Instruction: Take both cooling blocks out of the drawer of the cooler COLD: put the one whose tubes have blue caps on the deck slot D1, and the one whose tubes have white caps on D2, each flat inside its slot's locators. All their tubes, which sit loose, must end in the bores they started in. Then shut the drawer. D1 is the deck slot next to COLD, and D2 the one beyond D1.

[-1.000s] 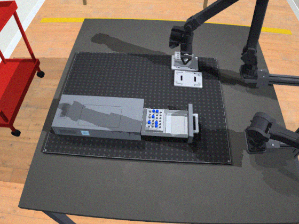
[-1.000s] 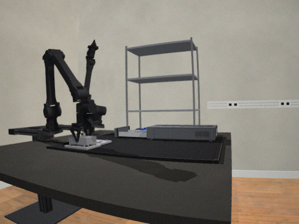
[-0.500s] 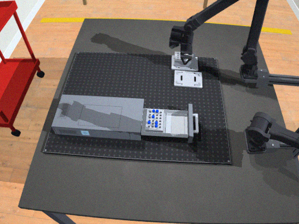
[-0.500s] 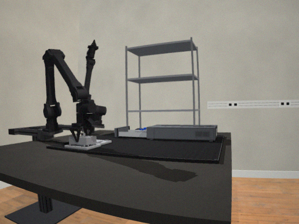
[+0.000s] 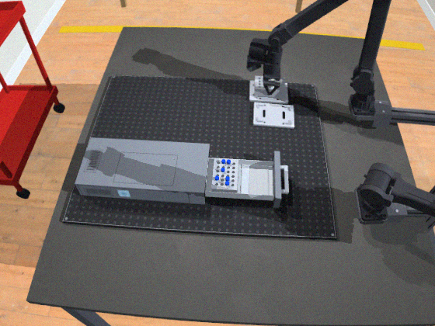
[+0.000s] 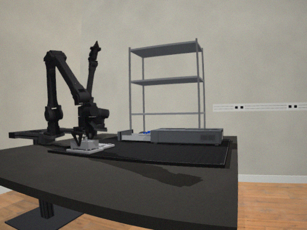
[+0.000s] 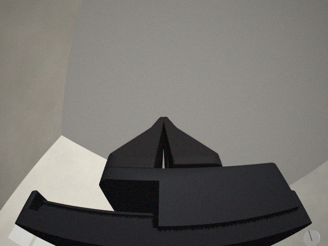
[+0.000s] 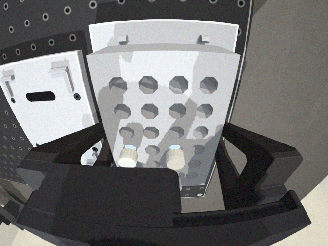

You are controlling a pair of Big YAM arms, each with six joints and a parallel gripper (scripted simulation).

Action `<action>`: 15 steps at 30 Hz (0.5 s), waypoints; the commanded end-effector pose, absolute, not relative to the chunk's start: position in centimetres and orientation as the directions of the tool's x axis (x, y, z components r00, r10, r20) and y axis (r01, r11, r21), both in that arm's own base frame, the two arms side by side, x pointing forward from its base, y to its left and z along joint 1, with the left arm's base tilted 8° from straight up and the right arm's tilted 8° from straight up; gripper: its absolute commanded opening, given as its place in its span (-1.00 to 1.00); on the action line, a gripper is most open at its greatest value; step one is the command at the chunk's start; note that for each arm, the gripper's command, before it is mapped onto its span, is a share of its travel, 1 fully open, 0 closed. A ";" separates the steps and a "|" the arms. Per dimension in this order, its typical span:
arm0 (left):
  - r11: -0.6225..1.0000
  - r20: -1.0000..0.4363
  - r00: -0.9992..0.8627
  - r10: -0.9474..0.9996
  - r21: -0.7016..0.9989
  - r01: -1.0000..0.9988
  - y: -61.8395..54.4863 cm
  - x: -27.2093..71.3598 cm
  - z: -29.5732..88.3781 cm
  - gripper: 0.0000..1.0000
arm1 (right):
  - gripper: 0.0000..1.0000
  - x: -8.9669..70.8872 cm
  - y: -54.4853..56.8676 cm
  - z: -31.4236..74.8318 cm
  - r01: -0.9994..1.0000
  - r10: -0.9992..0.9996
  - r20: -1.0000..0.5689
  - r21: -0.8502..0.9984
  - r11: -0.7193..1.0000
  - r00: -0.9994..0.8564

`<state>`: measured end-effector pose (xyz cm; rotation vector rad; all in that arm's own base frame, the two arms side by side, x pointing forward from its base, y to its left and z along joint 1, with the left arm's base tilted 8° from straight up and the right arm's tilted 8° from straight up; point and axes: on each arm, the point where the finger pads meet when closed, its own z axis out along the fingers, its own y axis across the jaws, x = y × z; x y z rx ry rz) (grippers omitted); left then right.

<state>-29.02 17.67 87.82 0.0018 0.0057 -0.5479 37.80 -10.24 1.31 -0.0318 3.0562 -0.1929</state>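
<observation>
And here's the pale grey, hole-riddled block (image 5: 258, 82) (image 6: 90, 144) (image 8: 164, 64), two white caps plainly showing, clasped by the right gripper (image 5: 271, 90) (image 6: 84, 143) (image 8: 163, 122) at D2 (image 5: 253, 96) (image 6: 73, 150) (image 8: 164, 30), by the board's top-right corner in the top view! Next door sits bare D1 (image 5: 274, 116) (image 6: 109, 145) (image 8: 55, 113), while the six-blue-capped block (image 5: 225, 189) waits in the open drawer (image 5: 258, 197) (image 6: 135, 137), and the left gripper (image 6: 96, 42) (image 7: 163, 122) points up, clenched on nothing. The display (image 5: 123, 193) near the cooler's bottom-left corner is too small to read!

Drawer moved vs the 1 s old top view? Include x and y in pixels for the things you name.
No. The drawer (image 5: 276, 178) (image 6: 125, 135) stands just as far out of the cooler (image 5: 144, 167) (image 6: 186, 136), over the same part of the pegboard (image 5: 163, 112) (image 6: 170, 153).
</observation>
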 end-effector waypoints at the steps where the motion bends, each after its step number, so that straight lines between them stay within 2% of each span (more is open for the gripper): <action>1: 0.858 -0.040 0.857 -0.514 0.001 0.514 16.3 -27.2 88.6 -1.00 | -1.00 38.0 -10.4 2.8 -0.018 -0.031 -0.102 -0.130 0.991 -0.994; 15: 0.858 -0.040 0.857 -0.514 0.001 0.514 16.3 -27.2 88.6 -1.00 | -1.00 38.4 -10.6 3.1 -0.012 -0.027 -0.111 -0.132 0.991 -0.993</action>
